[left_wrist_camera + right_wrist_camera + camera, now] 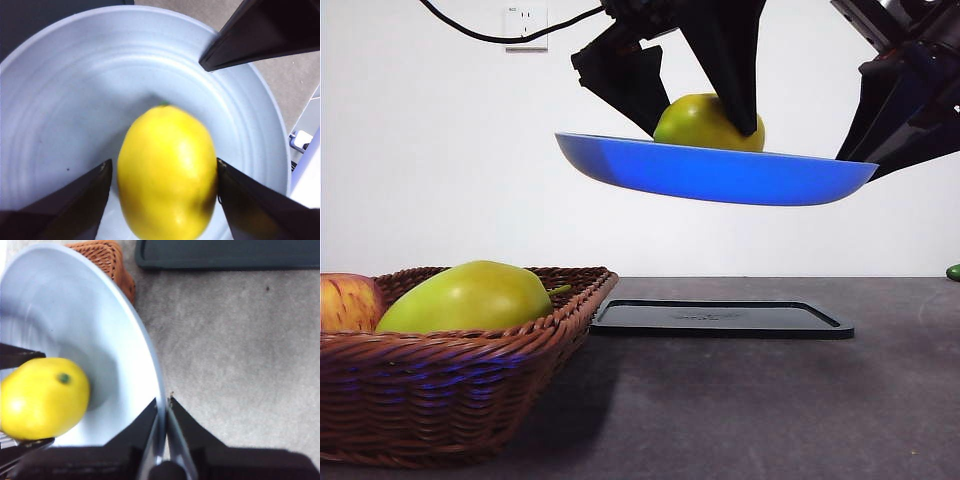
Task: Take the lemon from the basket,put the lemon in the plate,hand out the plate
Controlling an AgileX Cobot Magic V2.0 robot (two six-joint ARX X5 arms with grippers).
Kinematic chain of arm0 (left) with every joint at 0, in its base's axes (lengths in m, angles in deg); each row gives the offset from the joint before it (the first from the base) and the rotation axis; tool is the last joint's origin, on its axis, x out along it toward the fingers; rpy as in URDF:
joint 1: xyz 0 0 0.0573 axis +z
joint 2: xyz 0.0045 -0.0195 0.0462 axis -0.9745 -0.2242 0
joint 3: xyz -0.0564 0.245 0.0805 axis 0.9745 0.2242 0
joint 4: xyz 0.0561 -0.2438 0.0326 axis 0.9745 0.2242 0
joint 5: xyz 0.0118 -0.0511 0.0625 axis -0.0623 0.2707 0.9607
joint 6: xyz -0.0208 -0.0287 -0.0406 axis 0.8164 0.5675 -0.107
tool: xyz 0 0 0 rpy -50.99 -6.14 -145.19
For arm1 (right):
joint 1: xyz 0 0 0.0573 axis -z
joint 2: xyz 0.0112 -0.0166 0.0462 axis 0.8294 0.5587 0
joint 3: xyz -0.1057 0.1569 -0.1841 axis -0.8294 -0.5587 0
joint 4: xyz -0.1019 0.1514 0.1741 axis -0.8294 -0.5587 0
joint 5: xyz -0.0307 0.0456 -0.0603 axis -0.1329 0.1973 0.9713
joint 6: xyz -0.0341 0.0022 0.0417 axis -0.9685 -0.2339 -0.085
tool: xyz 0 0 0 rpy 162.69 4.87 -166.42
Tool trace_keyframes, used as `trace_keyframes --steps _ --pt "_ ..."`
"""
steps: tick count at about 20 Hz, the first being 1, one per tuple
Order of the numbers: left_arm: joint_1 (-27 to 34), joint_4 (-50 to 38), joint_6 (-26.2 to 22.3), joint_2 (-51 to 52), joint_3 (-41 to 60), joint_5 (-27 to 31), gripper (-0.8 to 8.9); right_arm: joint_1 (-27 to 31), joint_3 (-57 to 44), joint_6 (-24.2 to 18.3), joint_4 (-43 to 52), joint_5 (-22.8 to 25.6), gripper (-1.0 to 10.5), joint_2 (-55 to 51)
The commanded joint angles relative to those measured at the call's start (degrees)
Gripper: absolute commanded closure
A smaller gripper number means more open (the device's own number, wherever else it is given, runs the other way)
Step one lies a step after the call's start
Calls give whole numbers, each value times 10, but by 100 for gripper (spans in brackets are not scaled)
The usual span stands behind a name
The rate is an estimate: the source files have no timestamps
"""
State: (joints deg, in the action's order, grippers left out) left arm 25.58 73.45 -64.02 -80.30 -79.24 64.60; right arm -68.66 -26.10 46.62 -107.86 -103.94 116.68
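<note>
One lemon sits on one blue plate. One wicker basket at lower left holds two fruits: one yellow-green mango-like fruit and one apple. One black tray lies on one table. Two grippers, left and right, are in view.

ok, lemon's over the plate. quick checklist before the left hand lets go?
1. lemon sits between the left hand jaws, over the plate's middle: ok.
2. lemon resting on plate: cannot tell.
3. right hand shut on the plate rim: ok.
4. plate level: not ok, slightly tilted in front view.
5. plate held in the air, above table: ok.
6. basket off to the side: ok.
</note>
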Motion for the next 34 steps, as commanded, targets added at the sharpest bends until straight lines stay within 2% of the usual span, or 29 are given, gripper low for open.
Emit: trace_keyframes --steps 1,7,10,18,22,27,29,30,34 --pt "-3 0 7 3 -14 -2 460 3 9 22 5 12 944 5" --pt "1 32 10 90 -14 -2 462 45 54 16 -26 38 944 45" --pt "1 66 10 160 -14 -1 464 68 118 -7 -62 40 944 116" --pt "1 118 25 312 -14 -2 464 82 302 -11 -72 70 944 328" --pt "1 118 30 339 -14 -2 464 82 374 -10 -63 69 944 421" --pt "1 120 30 339 -14 4 464 87 383 -4 -28 70 944 467" --pt "1 121 31 339 -14 18 464 89 383 -5 -28 96 943 469" --pt "1 121 31 339 -14 24 464 89 383 -5 -27 111 923 469" --pt "1 121 31 339 -14 28 464 90 383 -9 -28 112 758 469"
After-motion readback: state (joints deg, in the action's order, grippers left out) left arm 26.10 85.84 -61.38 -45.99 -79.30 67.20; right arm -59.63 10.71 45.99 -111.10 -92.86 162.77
